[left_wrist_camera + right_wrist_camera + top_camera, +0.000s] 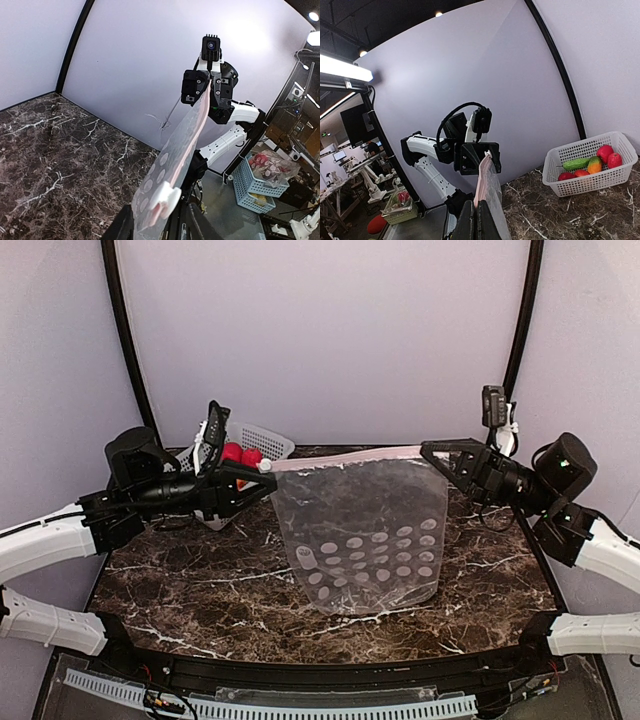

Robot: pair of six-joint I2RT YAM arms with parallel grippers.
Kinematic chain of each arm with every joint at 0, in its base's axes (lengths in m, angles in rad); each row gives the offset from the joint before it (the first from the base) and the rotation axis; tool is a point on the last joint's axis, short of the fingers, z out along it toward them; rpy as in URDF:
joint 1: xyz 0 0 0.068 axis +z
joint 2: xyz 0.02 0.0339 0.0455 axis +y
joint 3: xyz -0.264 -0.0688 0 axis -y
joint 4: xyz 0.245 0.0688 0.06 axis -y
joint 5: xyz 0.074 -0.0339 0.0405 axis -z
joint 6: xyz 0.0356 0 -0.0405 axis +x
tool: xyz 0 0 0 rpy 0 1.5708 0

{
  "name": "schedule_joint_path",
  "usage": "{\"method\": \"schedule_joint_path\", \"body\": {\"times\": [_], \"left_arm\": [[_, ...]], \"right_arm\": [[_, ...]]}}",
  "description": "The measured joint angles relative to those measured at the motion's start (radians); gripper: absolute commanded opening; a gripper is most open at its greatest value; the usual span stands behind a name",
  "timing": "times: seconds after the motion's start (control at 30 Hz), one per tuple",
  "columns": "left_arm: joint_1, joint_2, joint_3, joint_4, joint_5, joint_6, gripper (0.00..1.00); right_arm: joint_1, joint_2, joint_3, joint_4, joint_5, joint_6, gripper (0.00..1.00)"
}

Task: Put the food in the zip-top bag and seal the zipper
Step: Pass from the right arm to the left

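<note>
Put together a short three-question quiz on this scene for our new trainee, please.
1. True or false: the zip-top bag is held by the left end effector alone.
2. Multiple choice: the food is A) in the bag, B) in the white basket, C) in the left end effector.
3. Fill in: the right end effector grips the bag along its pinkish ____.
Key: 1 false, the right end effector holds it; 2 B; 3 zipper.
</note>
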Motion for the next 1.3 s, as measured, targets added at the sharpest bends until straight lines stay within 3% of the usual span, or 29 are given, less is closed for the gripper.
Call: {"method": "schedule_joint_path", "body": {"times": [0.1, 0.23, 0.53, 0.7, 0.87, 1.0, 1.2, 1.3], "left_arm": [[0.005, 0.007, 0.000, 0.012, 0.014, -0.010, 0.26], [0.006, 0.016, 0.000, 0.019, 0.026, -0.012, 0.27], [0.006, 0.016, -0.006, 0.020, 0.045, -0.021, 0.01], [0.006, 0.016, -0.007, 0.019, 0.053, -0.016, 0.01], [0.006, 0.037, 0.041, -0.084, 0.081, 0.050, 0.01], [0.006, 0.127, 0.208, -0.277, 0.134, 0.172, 0.01], [0.006, 0.299, 0.493, -0.617, 0.246, 0.434, 0.01], [0.006, 0.361, 0.550, -0.715, 0.283, 0.528, 0.01]], "right_arm": [[0.000, 0.001, 0.000, 0.000, -0.004, 0.002, 0.00], [0.000, 0.001, 0.000, 0.000, -0.003, 0.003, 0.00], [0.000, 0.000, 0.000, -0.009, 0.011, 0.004, 0.00], [0.000, -0.008, 0.000, -0.045, 0.047, 0.002, 0.00], [-0.002, -0.023, 0.005, -0.136, 0.077, -0.028, 0.32], [-0.002, -0.030, 0.066, -0.322, 0.114, -0.117, 0.58], [-0.002, -0.021, 0.283, -0.663, 0.185, -0.301, 0.61], [-0.002, 0.022, 0.395, -0.782, 0.192, -0.369, 0.60]]}}
